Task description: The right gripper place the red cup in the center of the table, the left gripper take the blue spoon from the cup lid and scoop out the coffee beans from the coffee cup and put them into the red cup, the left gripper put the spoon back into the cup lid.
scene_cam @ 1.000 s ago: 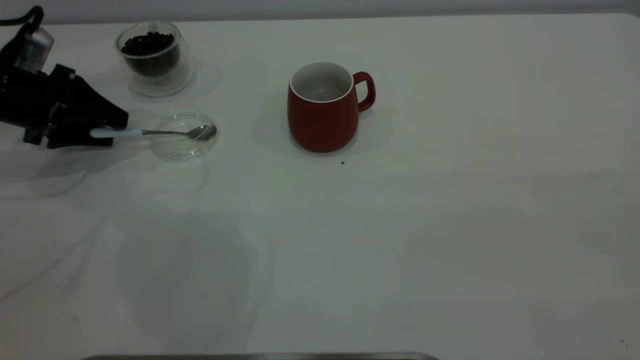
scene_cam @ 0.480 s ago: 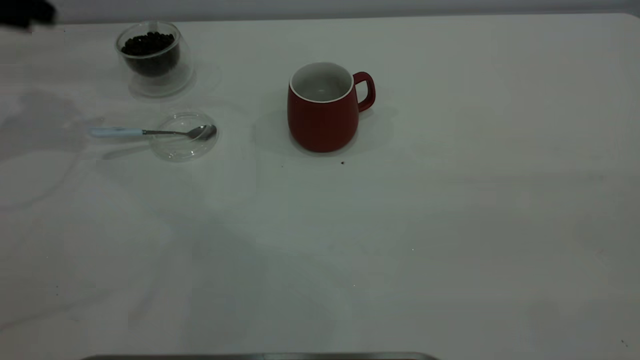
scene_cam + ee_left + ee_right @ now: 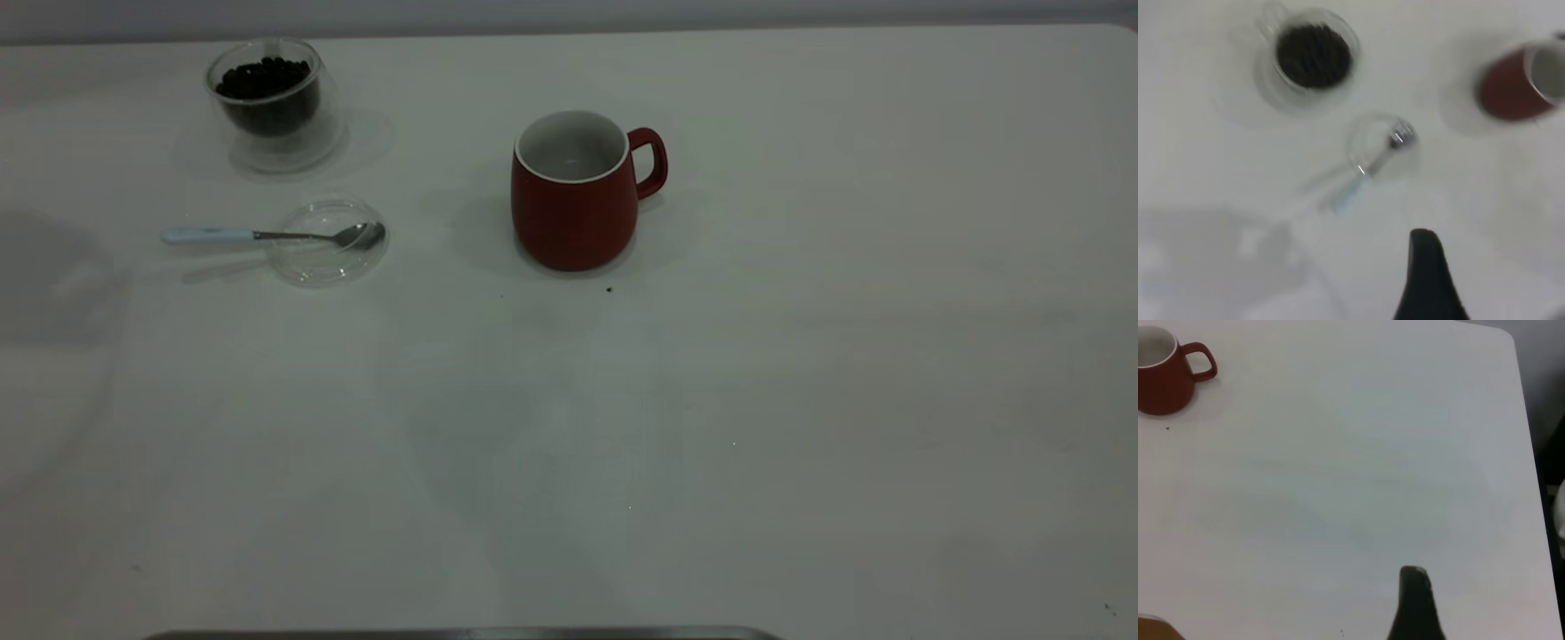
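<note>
Left claw (image 3: pixel 1428 267) let go of blue spoon (image 3: pixel 267 236), withdrew out of exterior view.

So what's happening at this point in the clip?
Nothing is being handled right now. The red cup stands near the middle of the table. The blue spoon rests across the cup lid, its handle sticking out. The coffee cup holds coffee beans. The left gripper hangs above them, off the spoon; the right gripper is off to the side.

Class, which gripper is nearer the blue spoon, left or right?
Left. The left gripper hangs above the table near the blue spoon; the right gripper sits beyond the red cup.
</note>
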`<state>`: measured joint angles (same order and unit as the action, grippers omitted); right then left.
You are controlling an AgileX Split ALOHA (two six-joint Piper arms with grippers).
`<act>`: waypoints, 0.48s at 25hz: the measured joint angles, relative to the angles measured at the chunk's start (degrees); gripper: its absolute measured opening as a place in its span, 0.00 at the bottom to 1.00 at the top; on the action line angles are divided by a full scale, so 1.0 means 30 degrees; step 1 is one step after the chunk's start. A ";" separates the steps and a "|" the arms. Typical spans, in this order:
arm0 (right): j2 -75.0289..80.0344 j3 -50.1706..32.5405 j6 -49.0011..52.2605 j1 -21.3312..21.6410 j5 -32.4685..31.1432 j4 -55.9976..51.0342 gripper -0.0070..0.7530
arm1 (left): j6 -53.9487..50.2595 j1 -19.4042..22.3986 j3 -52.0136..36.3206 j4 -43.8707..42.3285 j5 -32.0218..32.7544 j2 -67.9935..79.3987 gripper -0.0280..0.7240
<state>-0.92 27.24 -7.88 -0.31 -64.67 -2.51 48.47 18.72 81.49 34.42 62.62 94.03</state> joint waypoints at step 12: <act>0.0000 0.0000 0.0000 0.0000 0.0000 0.0000 0.79 | -0.4938 -0.2000 -0.2918 -0.2015 0.1376 -0.8216 0.78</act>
<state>-0.92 27.24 -7.88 -0.31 -64.67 -2.51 33.66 12.72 72.74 28.37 66.74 69.38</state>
